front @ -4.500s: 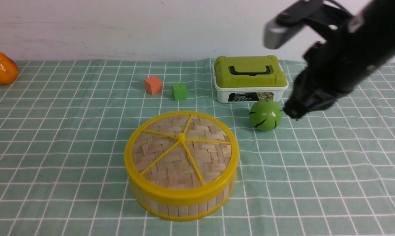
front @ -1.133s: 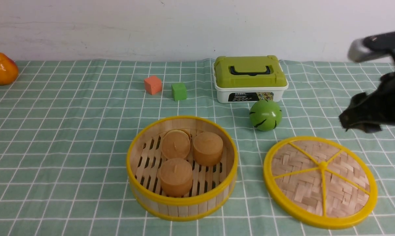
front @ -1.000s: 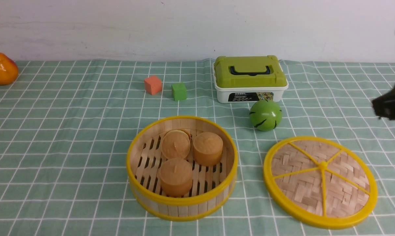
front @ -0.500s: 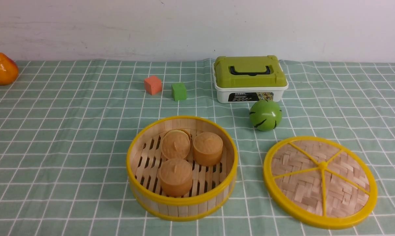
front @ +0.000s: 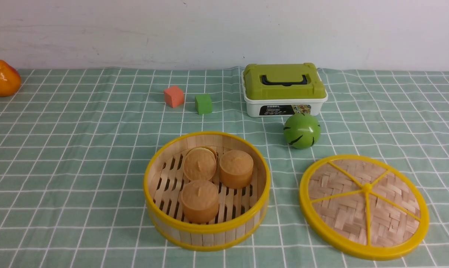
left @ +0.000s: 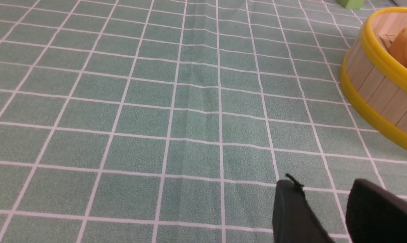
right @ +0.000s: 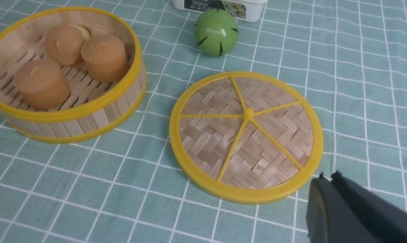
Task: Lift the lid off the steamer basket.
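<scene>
on the checked green surface (front: pixel 79 167), front view: the lid (front: pixel 364 206) lies flat, spokes and knob up, to the robot's right of the steamer basket (front: pixel 206 236). a strip of cloth shows between the two rims, so there is no contact. the basket stands open, with three tan buns (front: pixel 200 199) on its slatted floor, two toward the far wall and one nearer.

judgement: the lid sits on the right because that is the right arm's side and bare cloth is close there. laid flat it cannot roll or tip, and it leaves the basket mouth uncovered.

a green ball (front: pixel 302 130) sits behind the gap between basket and lid, near the lid's far rim but apart from it. the white box with green lid (front: pixel 284 89) is behind the ball. the lid touches neither.

no arm shows in the front view.
- right wrist view: the right tool (right: pixel 328 176) is clenched, fingers pressed together with nothing between them. its tips show just beside the lid's rim, and no contact is seen.
- left wrist view: the left tool (left: pixel 323 184) is released, fingers standing apart with only cloth between them. the basket wall is at the edge of that view, well apart.

judgement: the task reads as done. the lid is off and resting on its own, and the buns are exposed. remaining risk is small: an arm sweeping low could nudge the lid or the ball.
</scene>
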You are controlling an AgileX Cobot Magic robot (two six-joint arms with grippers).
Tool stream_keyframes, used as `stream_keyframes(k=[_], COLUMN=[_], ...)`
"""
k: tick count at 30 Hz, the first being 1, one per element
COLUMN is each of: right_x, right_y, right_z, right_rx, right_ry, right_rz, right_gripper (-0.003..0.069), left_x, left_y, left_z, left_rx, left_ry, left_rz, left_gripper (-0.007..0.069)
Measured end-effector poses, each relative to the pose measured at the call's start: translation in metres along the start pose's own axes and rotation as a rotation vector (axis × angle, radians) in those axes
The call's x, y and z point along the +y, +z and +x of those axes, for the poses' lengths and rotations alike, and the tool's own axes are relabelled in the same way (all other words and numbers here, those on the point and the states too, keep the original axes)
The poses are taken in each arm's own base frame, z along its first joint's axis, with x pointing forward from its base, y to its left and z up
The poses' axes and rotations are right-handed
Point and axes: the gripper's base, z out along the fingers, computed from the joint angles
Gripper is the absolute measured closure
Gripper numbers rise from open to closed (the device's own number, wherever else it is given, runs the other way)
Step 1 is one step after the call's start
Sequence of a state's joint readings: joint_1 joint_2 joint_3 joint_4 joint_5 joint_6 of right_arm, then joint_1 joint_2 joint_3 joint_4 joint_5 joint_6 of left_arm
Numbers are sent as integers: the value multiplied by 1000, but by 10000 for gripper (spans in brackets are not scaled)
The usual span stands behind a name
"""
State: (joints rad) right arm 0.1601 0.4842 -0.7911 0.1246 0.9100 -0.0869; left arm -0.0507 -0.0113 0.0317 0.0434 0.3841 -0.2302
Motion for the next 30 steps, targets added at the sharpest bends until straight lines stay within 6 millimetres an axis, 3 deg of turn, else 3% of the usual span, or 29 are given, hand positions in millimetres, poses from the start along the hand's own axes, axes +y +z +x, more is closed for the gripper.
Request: stream_keyframes(k=[8,11,17,22,26,30], right_x=[-3,-7,-14,-22,-24,-24], right_y=[7,18,45,64,70,69], right_z=[0,11,65,124,148,157], right_rx=[-85,-153,-358,-448,-458,-424], right_ry=[-12,-42,-94,40,111,141], right_rz=[28,68,132,205,239,246], right_gripper=[672,672,671,671,671,671], left_x=[0,0,0,0,0,0], left_y=[0,0,0,0,0,0], left_z=[0,0,0,0,0,0], left_rx=[0,0,0,0,0,0], left_ry=[0,0,0,0,0,0], left_rz=[0,0,0,0,0,0], left_gripper=[386,386,386,386,386,386])
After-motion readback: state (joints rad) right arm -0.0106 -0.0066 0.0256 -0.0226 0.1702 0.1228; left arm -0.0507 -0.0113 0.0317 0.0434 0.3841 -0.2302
